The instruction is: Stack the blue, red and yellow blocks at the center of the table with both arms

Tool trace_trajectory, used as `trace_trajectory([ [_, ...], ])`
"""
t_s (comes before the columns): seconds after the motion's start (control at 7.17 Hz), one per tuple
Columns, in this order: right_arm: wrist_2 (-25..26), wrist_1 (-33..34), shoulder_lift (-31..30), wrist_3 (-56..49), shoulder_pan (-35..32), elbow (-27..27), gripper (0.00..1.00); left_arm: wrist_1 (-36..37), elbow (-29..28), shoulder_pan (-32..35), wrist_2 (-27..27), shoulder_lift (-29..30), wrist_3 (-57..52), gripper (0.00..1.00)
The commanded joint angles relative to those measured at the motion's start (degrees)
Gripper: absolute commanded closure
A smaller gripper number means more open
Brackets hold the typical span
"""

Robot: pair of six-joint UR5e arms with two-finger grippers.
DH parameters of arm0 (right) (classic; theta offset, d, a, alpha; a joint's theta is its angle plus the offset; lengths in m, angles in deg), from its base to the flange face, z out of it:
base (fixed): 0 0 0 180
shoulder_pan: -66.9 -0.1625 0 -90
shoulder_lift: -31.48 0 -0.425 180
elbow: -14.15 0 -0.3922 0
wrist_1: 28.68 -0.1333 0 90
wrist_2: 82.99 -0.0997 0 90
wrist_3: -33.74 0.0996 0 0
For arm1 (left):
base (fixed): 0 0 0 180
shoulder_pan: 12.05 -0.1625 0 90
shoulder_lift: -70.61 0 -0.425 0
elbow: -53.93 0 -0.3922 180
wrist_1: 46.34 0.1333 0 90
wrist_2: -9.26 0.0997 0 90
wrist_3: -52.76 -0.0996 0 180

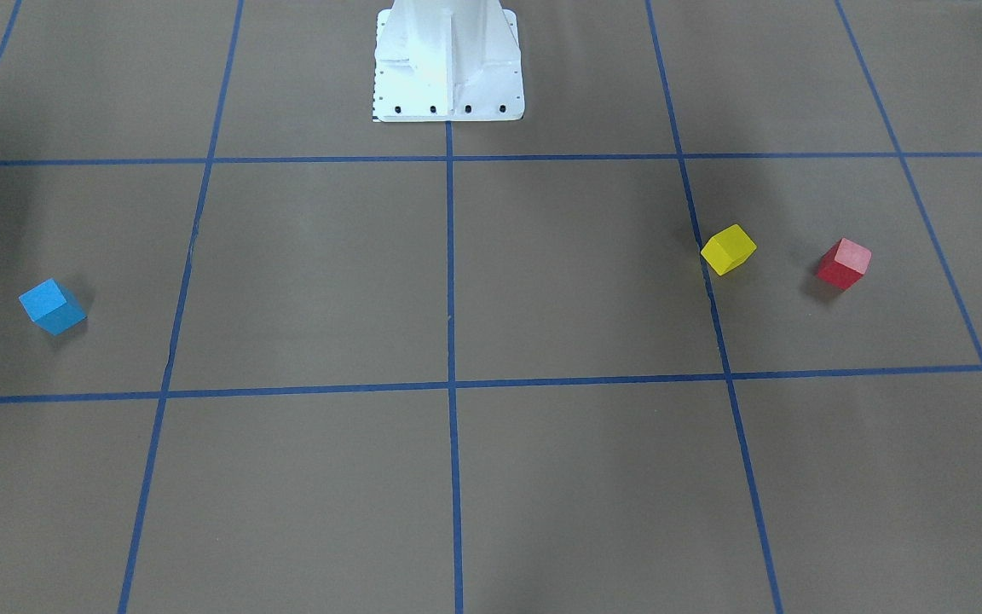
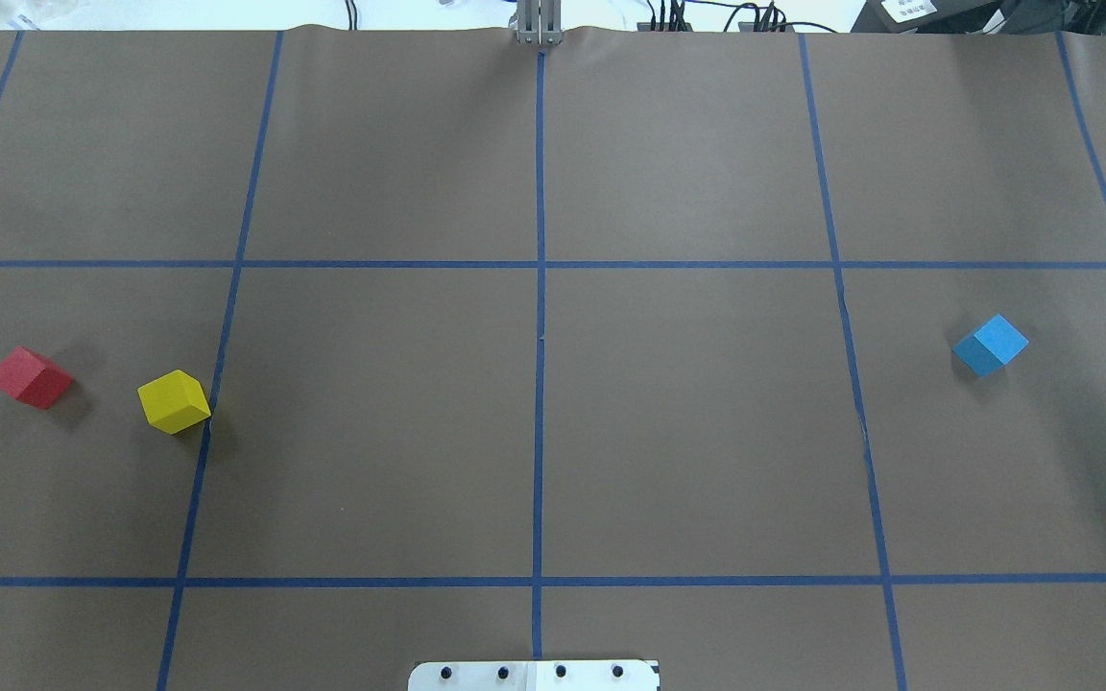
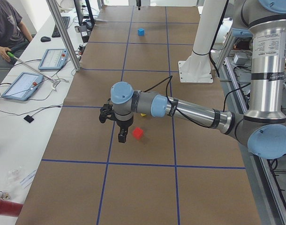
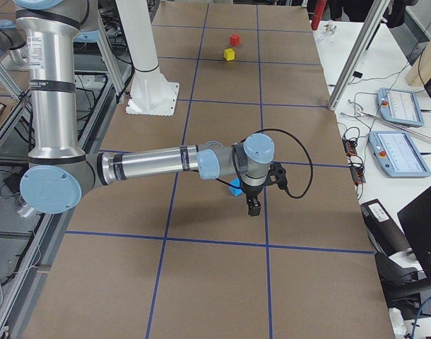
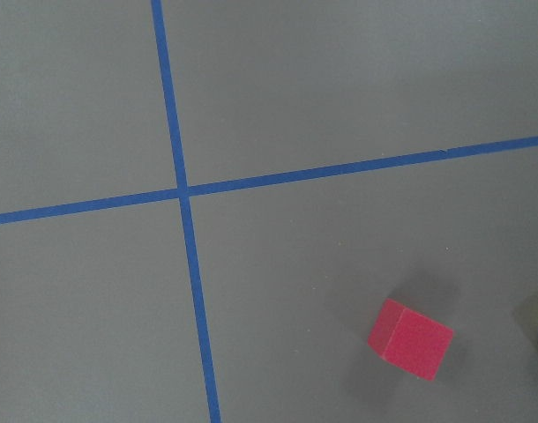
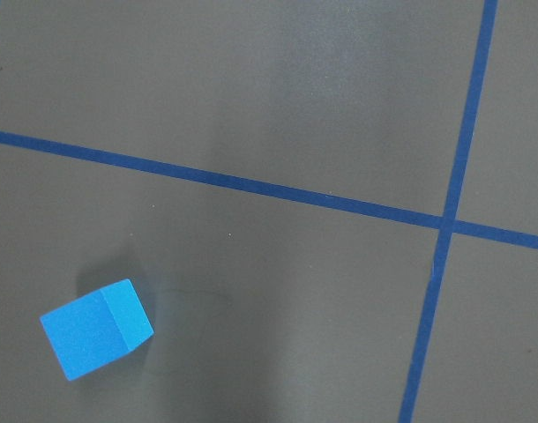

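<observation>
0/3 stacked: blue block (image 2: 991,345) right, red block (image 2: 31,377) & yellow block (image 2: 174,401) left, none at ctr; left gripper (image 3: 122,137), right gripper (image 4: 252,207) hover nearby, jaws: can't tell.

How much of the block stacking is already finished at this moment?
Done: nothing; the blue block, red block and yellow block lie apart, none at the table center. In hand: nothing; the left gripper hangs near the red block, the right gripper near the blue one. Left: bring all three to the center and stack them.
</observation>
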Motion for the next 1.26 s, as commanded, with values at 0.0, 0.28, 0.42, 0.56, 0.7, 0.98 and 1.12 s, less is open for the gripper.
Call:
trace_trajectory([
  [0.0,-0.9,3.9,-2.4,-3.6,-2.9,-0.8,0.0,0.0,2.0,0.3,-0.5,-2.5,0.0,0.0],
  [0.28,-0.9,3.6,-2.5,-2.8,-3.1,-1.8,0.0,-0.3,0.7,0.3,-3.8,-6.3,-0.2,0.0],
  [0.42,-0.9,3.6,-2.6,-2.8,-3.1,-1.9,0.0,-0.3,2.4,0.2,-4.7,-8.4,-0.3,0.0],
  [0.56,-1.4,3.7,-3.4,-2.9,-3.1,-1.4,0.0,-1.1,2.4,0.0,-4.7,-8.0,-0.3,0.0],
  [0.7,-3.7,3.6,-3.8,-3.1,-3.1,0.0,0.0,-4.1,2.4,0.0,-4.8,-8.3,0.0,0.0],
  [0.98,-6.7,3.5,-4.9,-3.2,-3.2,-0.4,0.0,-4.9,2.0,0.0,-4.2,-8.0,-0.1,0.0],
  [1.12,-6.5,3.5,-4.8,-2.9,-3.1,-1.0,0.0,-4.9,1.9,0.0,-4.2,-7.8,0.0,0.0],
])
